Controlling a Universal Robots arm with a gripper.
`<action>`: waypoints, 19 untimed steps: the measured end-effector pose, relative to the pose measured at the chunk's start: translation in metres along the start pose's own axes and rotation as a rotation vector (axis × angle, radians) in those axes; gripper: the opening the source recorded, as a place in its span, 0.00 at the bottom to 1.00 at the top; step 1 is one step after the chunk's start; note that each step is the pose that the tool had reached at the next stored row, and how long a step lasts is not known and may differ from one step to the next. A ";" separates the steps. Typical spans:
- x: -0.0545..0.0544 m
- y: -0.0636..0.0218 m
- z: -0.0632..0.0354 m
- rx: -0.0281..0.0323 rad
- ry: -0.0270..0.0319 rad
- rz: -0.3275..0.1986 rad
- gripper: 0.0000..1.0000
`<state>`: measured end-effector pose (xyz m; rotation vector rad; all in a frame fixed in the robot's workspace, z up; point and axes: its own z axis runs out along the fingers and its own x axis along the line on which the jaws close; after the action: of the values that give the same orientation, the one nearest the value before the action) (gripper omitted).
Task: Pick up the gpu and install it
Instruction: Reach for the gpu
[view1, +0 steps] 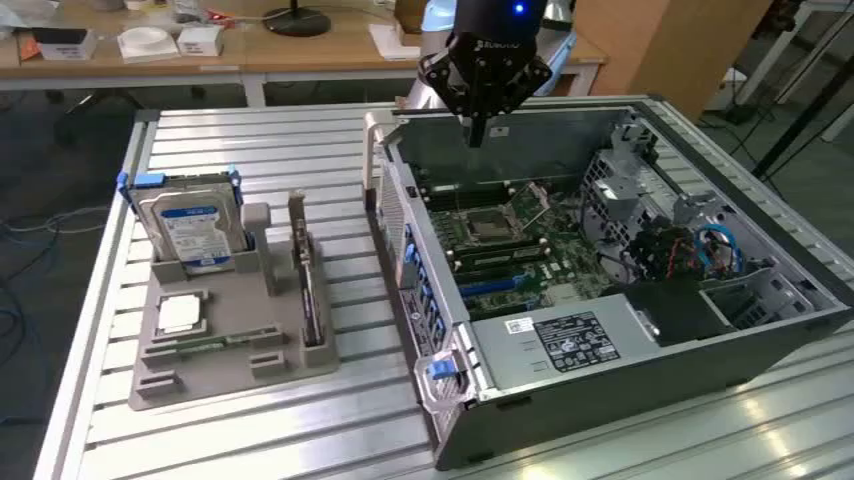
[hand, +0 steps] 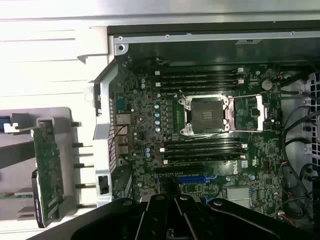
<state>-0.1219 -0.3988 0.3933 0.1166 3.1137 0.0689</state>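
One gripper (view1: 474, 135) is seen in the exterior view, hung over the open computer case (view1: 747, 330) near the case's twelve o'clock edge. Its jaws are pressed together and nothing is clamped between them. In the wrist view the dark fingers of the gripper (hand: 170, 200) are seen meeting above the motherboard (hand: 145, 125), close to a blue expansion slot (hand: 187, 178).

The gpu (view1: 310, 285) is stood on its long edge in a slot of the grey holder (view1: 214, 370). Taken in the exterior view, it is at about eight o'clock from the gripper and well apart from it. It is not touched by the gripper. In the wrist view the green circuit board of the gpu (hand: 47, 170) is seen in the same holder (hand: 65, 117), beside the outer wall of the case.

Three other parts are kept in the holder, one of them a green memory stick. A hard drive (view1: 187, 228) with a blue-and-white label is propped upright at about ten o'clock from the gpu, and a small square processor chip (view1: 180, 313) is laid flat at about nine o'clock from it. The holder is set on a slatted metal table (view1: 267, 150), with the case at its three o'clock.

Inside the case an open processor socket (view1: 487, 228) is seen on the motherboard, and rows of empty memory slots (hand: 200, 80) are set on either side of that socket (hand: 207, 116).
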 end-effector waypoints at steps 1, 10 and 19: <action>0.000 0.0000 0.0000 0.0000 0.0000 0.000 0.11; 0.000 0.0000 0.0000 0.0000 0.0000 0.000 0.11; 0.005 -0.0004 0.0002 0.0000 0.0001 0.000 0.11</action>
<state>-0.1272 -0.3988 0.3930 0.1166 3.1138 0.0689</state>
